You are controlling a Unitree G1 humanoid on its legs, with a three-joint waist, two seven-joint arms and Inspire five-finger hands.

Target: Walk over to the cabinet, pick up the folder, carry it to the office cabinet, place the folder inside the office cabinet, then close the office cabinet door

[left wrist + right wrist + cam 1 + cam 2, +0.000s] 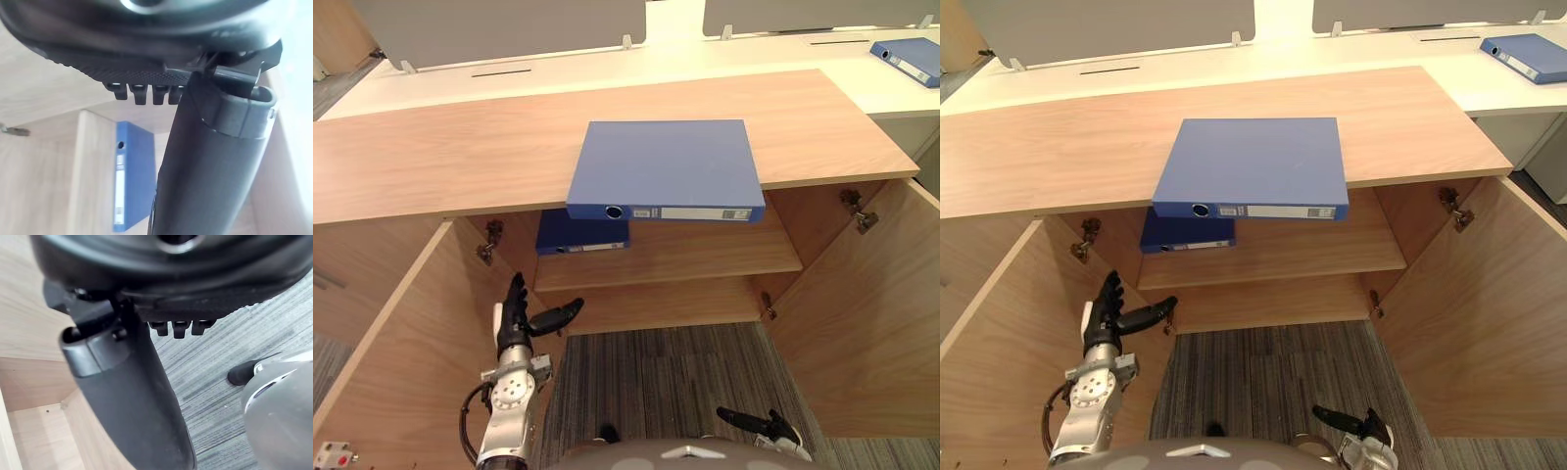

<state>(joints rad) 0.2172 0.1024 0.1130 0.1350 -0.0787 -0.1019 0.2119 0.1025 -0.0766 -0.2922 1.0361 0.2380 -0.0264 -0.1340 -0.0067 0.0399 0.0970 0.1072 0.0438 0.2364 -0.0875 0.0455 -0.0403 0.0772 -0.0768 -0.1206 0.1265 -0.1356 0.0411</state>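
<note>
Cabinet [460, 147]: wooden, both doors swung wide, left door [401, 333] at 8 o'clock in the head view, right door [871, 313] at 4 o'clock.

Folder [661, 162]: blue, lying flat on the cabinet top just right of centre, spine facing the robot and overhanging the front edge. Neither hand touches it.

Second folder [579, 233]: blue, flat on the inner shelf [705, 257], at 7 o'clock from the first and partly under the overhang; also seen past the left thumb in the left wrist view.

Third folder [908, 57]: blue, on the white desk [705, 54] at 1 o'clock, well apart.

Left hand [514, 318]: at 7 o'clock, beside the left door, fingers straight and pointing to 12 o'clock, thumb spread toward 3 o'clock, holding nothing.

Right hand [764, 426]: low at 5 o'clock over the grey carpet [656, 372], fingers extended, holding nothing.
</note>
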